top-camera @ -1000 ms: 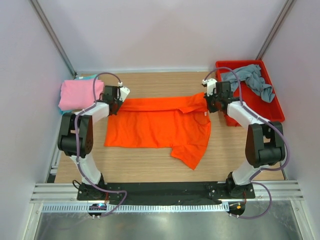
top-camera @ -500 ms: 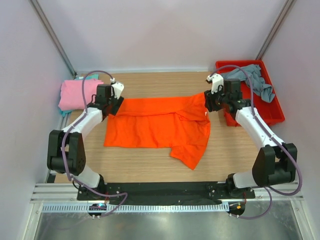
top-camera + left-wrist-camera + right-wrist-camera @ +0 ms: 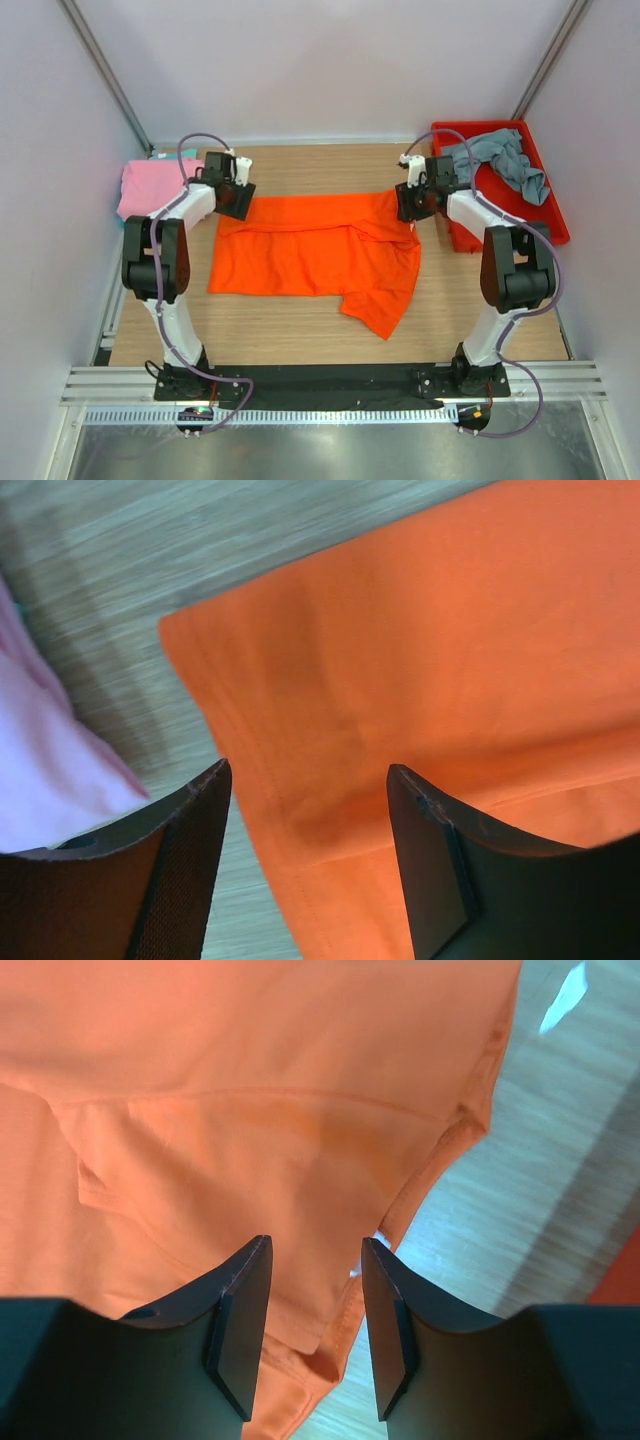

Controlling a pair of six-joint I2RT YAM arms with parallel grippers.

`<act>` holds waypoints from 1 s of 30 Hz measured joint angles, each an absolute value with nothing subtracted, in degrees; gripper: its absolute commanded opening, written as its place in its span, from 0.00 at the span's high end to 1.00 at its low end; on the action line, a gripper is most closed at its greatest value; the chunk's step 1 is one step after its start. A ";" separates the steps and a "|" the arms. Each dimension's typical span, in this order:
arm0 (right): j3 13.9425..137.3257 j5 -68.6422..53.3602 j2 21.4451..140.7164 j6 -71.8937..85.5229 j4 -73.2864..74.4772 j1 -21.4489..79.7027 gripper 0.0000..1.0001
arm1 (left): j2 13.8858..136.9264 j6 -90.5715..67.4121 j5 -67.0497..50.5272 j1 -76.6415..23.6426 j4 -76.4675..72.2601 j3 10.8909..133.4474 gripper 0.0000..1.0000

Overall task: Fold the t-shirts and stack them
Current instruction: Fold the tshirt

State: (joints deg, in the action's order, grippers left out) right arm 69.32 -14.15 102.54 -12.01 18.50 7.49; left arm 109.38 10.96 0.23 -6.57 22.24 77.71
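Observation:
The bright orange t-shirt [image 3: 310,250] lies spread across the middle of the table, its far edge folded over toward me. My left gripper [image 3: 232,195] hovers open over the shirt's far left corner [image 3: 420,630], nothing between its fingers [image 3: 190,840]. My right gripper [image 3: 413,200] stands open above the far right corner and the neck seam [image 3: 250,1060], also empty. A folded pink t-shirt [image 3: 150,185] sits at the far left on a teal one [image 3: 170,154]. The grey-blue t-shirt [image 3: 505,160] is crumpled in the bin.
A red plastic bin [image 3: 548,222] stands at the far right, just beyond my right arm. Pink cloth [image 3: 40,780] shows close to my left finger. Bare wood [image 3: 300,165] lies beyond the orange shirt, with side walls near both table ends.
Both grippers were shut on the orange shirt's far edge; they have opened and let it go. The folded edge now rests flat, and both arms have shifted slightly away.

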 measured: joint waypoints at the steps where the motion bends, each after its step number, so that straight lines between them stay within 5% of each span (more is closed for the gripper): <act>1: 69.95 -14.24 102.87 -11.79 18.46 7.49 0.53 | 110.08 10.57 -0.62 -6.50 23.22 78.56 0.37; 13: 75.02 -15.22 110.02 -8.32 14.61 7.49 0.54 | 113.27 8.78 -8.82 -6.50 29.78 81.84 0.41; 30: 75.29 -14.50 112.55 -8.21 19.20 7.49 0.55 | 108.75 12.93 -5.56 -6.11 32.93 72.97 0.43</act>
State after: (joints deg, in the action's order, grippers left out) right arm 75.29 -14.50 112.55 -8.21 19.20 7.49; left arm 108.75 12.93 -5.56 -6.11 32.93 72.97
